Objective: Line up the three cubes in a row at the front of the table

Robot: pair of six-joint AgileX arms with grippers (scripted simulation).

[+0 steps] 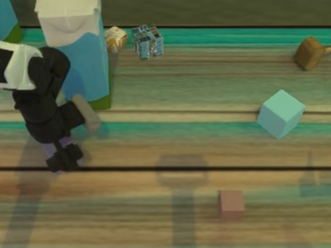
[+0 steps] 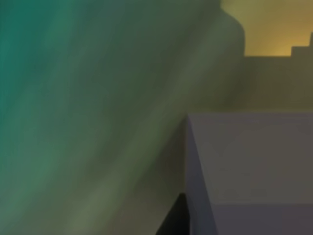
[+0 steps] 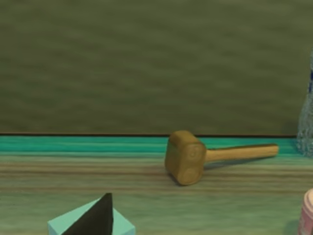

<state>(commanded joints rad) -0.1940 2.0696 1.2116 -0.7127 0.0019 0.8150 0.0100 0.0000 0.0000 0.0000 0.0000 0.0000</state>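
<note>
My left gripper (image 1: 64, 156) hangs low over the left side of the table (image 1: 170, 82), shut on the pale lilac cube (image 1: 48, 150). In the left wrist view that cube (image 2: 254, 161) fills the lower corner, with one dark finger (image 2: 176, 220) flat against its side. The large light cyan cube (image 1: 281, 113) sits turned at the right. The small pink-brown cube (image 1: 231, 203) rests near the front, right of centre. My right gripper (image 3: 156, 230) is outside the top view; it stands open, one dark fingertip (image 3: 100, 215) showing in front of the cyan cube (image 3: 122, 226).
A tall white-and-blue carton (image 1: 77, 46) stands at the back left beside my left arm. An orange-and-cream patterned cube (image 1: 116, 39) and a multicoloured puzzle cube (image 1: 148, 41) sit at the back. A wooden mallet (image 1: 310, 51) lies at the back right.
</note>
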